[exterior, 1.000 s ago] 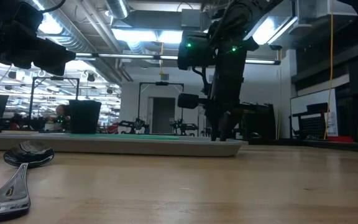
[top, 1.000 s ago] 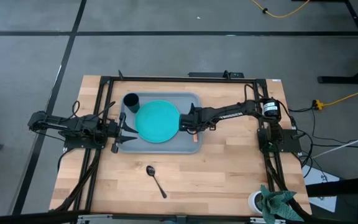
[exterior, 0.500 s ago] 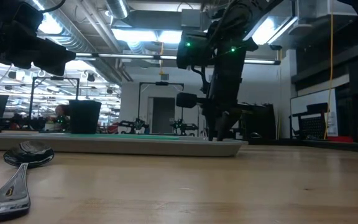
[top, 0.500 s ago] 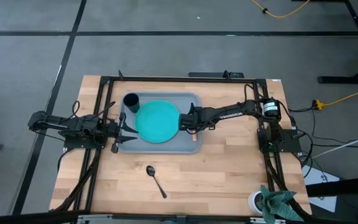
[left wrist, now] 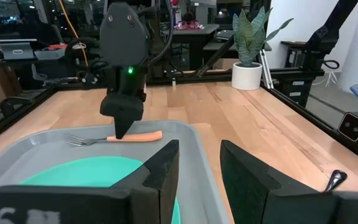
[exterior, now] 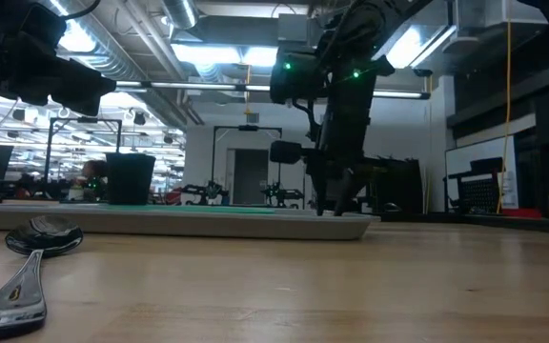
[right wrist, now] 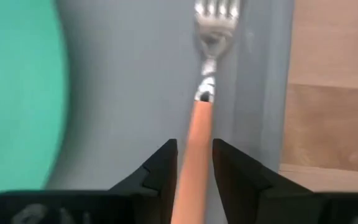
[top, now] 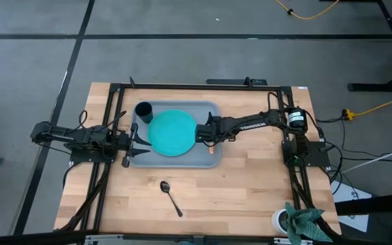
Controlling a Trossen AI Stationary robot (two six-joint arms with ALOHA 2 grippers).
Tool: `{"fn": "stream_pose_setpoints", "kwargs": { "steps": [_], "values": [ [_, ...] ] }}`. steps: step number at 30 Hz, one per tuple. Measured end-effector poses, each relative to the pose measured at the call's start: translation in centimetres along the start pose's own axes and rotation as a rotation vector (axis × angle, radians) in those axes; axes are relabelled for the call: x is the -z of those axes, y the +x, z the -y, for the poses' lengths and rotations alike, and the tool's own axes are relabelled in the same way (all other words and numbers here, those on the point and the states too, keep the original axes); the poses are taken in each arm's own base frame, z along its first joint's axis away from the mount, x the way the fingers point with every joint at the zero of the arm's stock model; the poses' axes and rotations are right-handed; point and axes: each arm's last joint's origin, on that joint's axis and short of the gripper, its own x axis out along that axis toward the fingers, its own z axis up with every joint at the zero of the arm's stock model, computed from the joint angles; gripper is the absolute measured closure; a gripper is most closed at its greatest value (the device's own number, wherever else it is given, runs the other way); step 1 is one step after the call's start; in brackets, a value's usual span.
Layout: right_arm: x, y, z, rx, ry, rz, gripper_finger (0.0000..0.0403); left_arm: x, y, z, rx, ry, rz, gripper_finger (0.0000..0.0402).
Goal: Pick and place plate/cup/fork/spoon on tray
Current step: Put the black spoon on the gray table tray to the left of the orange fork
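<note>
From above, your right gripper (top: pixel 205 133) hangs over the tray's (top: pixel 206 109) right side beside the plate (top: pixel 172 132); the cup (top: pixel 143 110) already stands in the tray and the spoon (top: pixel 170 197) lies on the table, well apart. The left gripper (top: pixel 136 141) waits at the tray's left edge, fingers parted. In the right wrist view, the fork (right wrist: pixel 199 93) lies flat in the tray, your fingers (right wrist: pixel 161 163) released either side of its handle. Lift straight up so you don't drag it, then go for the spoon.
</note>
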Motion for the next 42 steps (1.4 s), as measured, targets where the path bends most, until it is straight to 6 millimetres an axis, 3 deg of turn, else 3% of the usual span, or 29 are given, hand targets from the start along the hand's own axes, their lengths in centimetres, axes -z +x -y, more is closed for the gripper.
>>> {"fn": "stream_pose_setpoints", "kwargs": {
  "steps": [6,10,15,20,30,35,39,42],
  "values": [
    [-0.7,-3.2,-1.4,0.032,-0.063,0.061,0.0297,0.0,0.0,0.0,0.0,0.0,0.0,0.0291],
    [0.5,-6.2,-2.6,0.021,-0.19,0.114,0.0297,0.0,0.0,0.0,0.0,0.0,0.0,0.0291],
    [3.8,-8.4,-3.5,-0.043,-0.425,0.155,0.0297,0.0,0.0,0.0,0.0,0.0,0.0,0.0291],
    [7.5,-9.5,-3.6,-0.113,-0.566,0.071,0.0297,0.0,0.0,0.0,0.0,0.0,0.0,0.0291],
    [15.4,-12.3,-3.6,-0.366,-0.604,0.034,0.0297,0.0,0.0,0.0,0.0,0.0,0.0,0.0291],
    [17.8,-14.2,-4.8,-0.594,-0.548,0.084,0.0297,0.0,0.0,0.0,-0.001,0.0,0.0,0.0291],
    [19.4,-14.4,-5.9,-0.737,-0.491,0.094,0.0297,0.0,0.0,0.0,-0.002,0.0,0.0,0.0291],
    [20.6,-13.4,-6.8,-0.816,-0.464,0.073,0.0297,0.0,0.0,0.0,-0.002,0.0,0.0,0.0291]
  ]
}}
